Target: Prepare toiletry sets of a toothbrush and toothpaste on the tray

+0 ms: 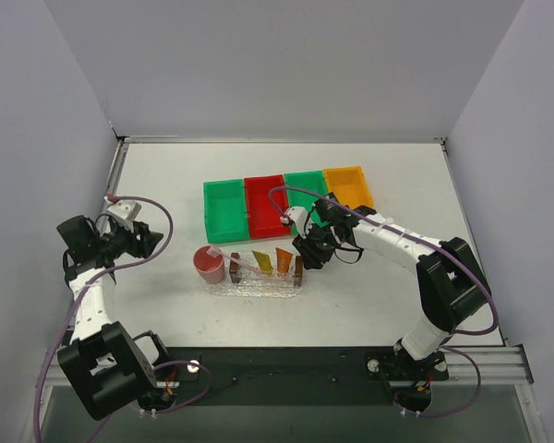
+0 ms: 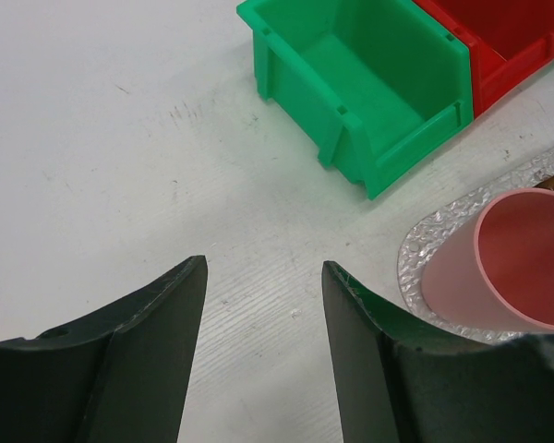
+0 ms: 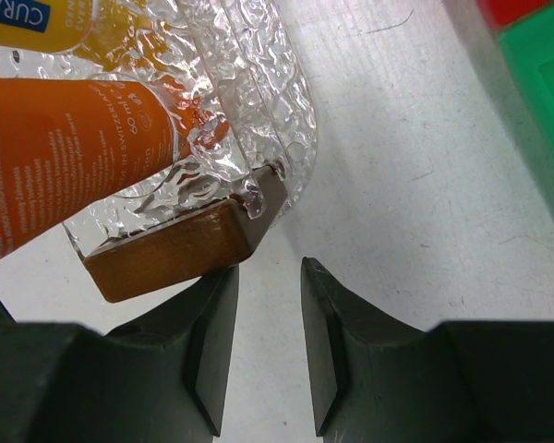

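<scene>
Top view: one tray (image 1: 258, 288) holds two tubes (image 1: 261, 262). One toothbrush (image 1: 233, 260) slants from one cup (image 1: 209, 267) toward it, with four bins (image 1: 223, 184) behind. The right gripper (image 1: 307, 255) is at the tray's right end, and the left gripper (image 1: 152, 242) is well apart.

Left wrist: jaws spread, empty.

Right wrist: jaws narrowly parted, gripping nothing, beside the handle block (image 3: 166, 254). It is probably best to lift straight clear without nudging it.

One camera high behind, one on each wrist.
The overhead takes in the whole table (image 1: 166, 185); the left wrist camera faces the green bin (image 2: 300, 97) and pink cup (image 2: 522, 263), the right sits hard against the tray (image 3: 148, 198) by its handle block (image 3: 171, 254), both also seen from above.
</scene>
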`<state>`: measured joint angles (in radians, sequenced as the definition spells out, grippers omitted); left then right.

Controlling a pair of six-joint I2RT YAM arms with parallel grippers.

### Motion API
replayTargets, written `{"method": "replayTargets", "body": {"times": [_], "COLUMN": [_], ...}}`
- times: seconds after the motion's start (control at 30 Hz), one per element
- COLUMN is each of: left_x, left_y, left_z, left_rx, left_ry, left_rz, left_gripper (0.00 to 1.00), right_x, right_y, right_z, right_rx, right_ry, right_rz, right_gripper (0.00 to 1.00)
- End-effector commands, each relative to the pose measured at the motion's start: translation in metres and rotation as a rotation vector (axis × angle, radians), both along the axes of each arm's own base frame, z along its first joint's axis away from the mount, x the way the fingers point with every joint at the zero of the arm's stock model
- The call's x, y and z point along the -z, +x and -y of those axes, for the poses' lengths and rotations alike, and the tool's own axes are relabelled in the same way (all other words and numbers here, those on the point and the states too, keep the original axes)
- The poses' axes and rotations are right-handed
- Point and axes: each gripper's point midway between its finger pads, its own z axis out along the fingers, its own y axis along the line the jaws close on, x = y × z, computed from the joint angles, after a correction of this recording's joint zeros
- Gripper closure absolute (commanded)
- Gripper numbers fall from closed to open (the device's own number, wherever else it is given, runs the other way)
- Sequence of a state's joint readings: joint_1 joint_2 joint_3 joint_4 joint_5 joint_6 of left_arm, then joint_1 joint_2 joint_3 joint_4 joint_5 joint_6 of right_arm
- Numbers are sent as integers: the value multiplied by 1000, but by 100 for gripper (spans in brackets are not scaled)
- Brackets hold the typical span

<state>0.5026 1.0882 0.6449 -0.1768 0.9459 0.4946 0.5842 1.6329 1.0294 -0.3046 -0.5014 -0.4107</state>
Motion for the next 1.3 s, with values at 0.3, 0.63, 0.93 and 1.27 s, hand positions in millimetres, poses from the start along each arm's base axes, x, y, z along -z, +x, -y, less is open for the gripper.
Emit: {"method": "replayTargets", "body": {"times": [0.3, 0.63, 0.93, 1.27], "left_x": [-2, -3, -9, -42], "left_y": [-4, -3, -1, 5], "left_z": [3, 2, 0, -6], "left_rx": [18, 13, -20, -136], "left_ry": [24, 22, 3, -66], "left_rz": [24, 29, 38, 98], "left_gripper": [37, 37, 37, 34], "right_x": [-8, -9, -20, -91], "right_y": [0, 2, 17, 59], "right_z": [-11, -6, 8, 55], "right_rx": [-13, -4, 55, 278], "right_ry": [20, 3, -27, -19], "right_rz": [-6, 15, 73, 301], "right_gripper": [71, 71, 71, 66]}}
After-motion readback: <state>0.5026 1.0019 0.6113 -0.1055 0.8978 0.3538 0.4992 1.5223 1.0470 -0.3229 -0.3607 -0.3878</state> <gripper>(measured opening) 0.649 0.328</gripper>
